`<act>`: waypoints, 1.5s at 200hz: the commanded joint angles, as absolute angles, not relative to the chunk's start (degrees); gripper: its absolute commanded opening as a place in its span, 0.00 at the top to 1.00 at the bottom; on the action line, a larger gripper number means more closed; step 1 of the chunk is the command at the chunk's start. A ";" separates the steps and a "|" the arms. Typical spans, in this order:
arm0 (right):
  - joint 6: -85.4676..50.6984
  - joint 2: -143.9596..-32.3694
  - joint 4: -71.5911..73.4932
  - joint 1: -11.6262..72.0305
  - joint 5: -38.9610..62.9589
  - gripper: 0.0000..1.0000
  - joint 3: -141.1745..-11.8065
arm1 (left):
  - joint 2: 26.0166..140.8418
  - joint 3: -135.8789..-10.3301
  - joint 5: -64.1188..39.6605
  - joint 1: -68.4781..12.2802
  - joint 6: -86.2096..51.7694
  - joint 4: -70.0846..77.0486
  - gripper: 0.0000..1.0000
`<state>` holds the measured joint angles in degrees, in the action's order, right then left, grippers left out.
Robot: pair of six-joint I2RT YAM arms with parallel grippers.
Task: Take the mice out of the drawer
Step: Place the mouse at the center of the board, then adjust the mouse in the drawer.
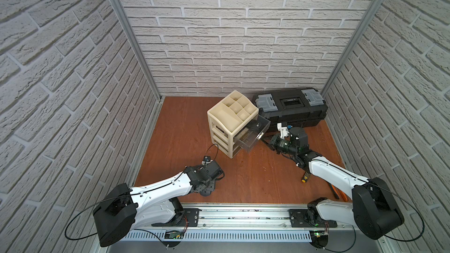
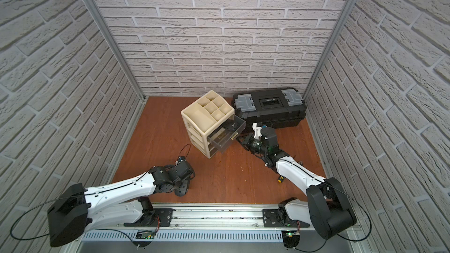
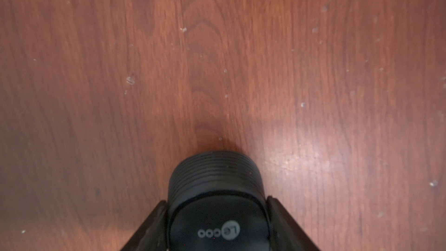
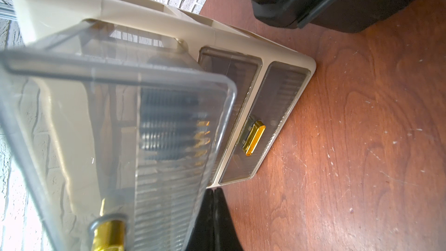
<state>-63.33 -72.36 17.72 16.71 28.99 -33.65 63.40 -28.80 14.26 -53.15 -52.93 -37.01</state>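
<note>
Mouse (image 3: 218, 204) in left claw (image 3: 216, 201), drawer (image 1: 265, 126) open

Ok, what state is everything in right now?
left end effector: shut on mouse
right end effector: shut, empty, beside top drawer
top drawer: open, another mouse inside
two lower drawers: closed
toolbox: closed

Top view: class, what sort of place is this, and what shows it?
Probably a staged robot test cell, not a real room: two white-and-black robot arms mounted on a silver metal rail, and brick-patterned wall panels boxing in a brown wooden tabletop.
</note>
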 commanded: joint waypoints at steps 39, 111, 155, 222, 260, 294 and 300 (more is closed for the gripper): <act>-62.06 -71.06 19.34 16.61 29.09 0.97 -33.40 | 63.16 -30.71 14.59 -52.37 -51.04 -38.74 0.09; -61.70 -70.71 19.68 16.59 28.83 0.97 -32.17 | 61.57 -56.57 18.45 -52.56 -44.55 -55.14 0.13; -61.87 -70.49 20.15 16.60 28.39 0.97 -30.89 | 70.47 -81.60 15.82 -52.73 -37.76 -60.73 0.48; -62.59 -70.47 22.05 16.59 28.83 0.97 -31.16 | 90.86 -108.42 7.05 -52.57 -25.78 -57.12 0.99; -63.17 -70.24 23.15 16.55 28.99 0.97 -30.94 | 100.33 -115.02 4.69 -51.86 -21.42 -53.66 1.00; -63.25 -70.22 23.29 16.59 29.17 0.97 -31.01 | 107.81 -120.00 6.35 -50.97 -18.16 -52.71 1.00; -63.32 -70.22 23.30 16.54 29.18 0.97 -31.03 | 108.90 -120.94 6.66 -50.89 -17.74 -52.67 1.00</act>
